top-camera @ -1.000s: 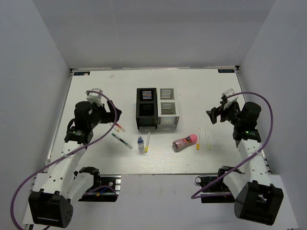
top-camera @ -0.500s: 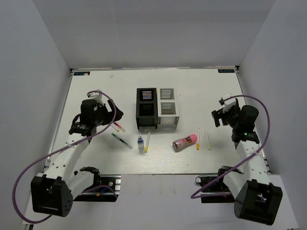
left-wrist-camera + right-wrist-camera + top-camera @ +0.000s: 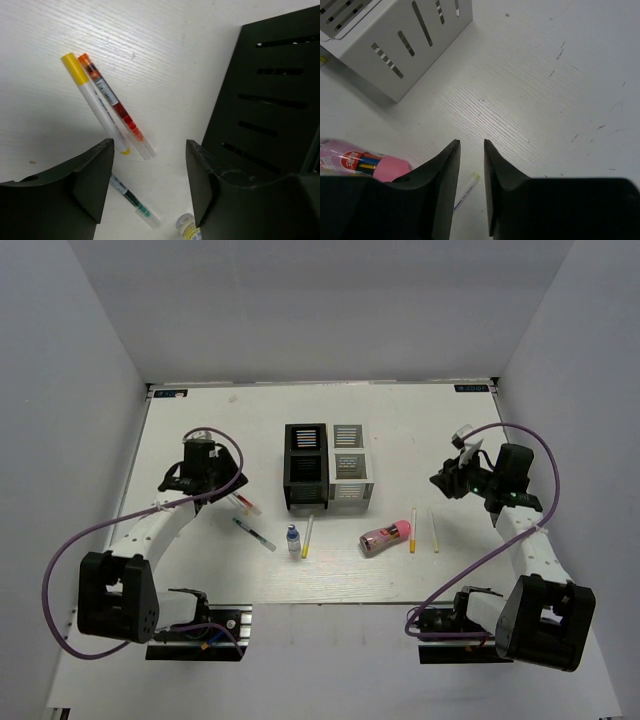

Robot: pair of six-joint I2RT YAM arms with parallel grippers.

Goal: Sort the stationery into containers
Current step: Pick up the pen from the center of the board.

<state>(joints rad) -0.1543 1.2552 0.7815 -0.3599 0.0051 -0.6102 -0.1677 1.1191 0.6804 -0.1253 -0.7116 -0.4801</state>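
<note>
Yellow-capped pen (image 3: 93, 100) and an orange-and-red pen (image 3: 114, 106) lie side by side, pretty much touching, on the table (image 3: 200, 420) just left of the black organiser (image 3: 270, 115). The left gripper (image 3: 150, 167) hangs right over them, spread wide with nothing in it. A green-marked pen (image 3: 131, 197) and the little bottle (image 3: 187, 225) sit a bit nearer the robot.

On the other side, the right gripper (image 3: 468, 145) is pinched almost together around nothing, well above bare table. The white organiser (image 3: 410, 35) is up and to its left, the pink cylinder (image 3: 365, 167) lies on its side nearby, and a white pen (image 3: 466, 192) peeks through the slit between its fingers. From above, another yellow pen (image 3: 307, 535) lies by the bottle and one more yellow pen (image 3: 412, 529) lies beside the pink cylinder. I can't tell whether anything is in either organiser.

My guess on handling: the pens are light, stiff, slick plastic and will roll, so grab one across the barrel near the middle. With that left pair lying so close, taking both at once looks like the main risk. The cylinder is fatter and will want more opening than the right gripper has now.
</note>
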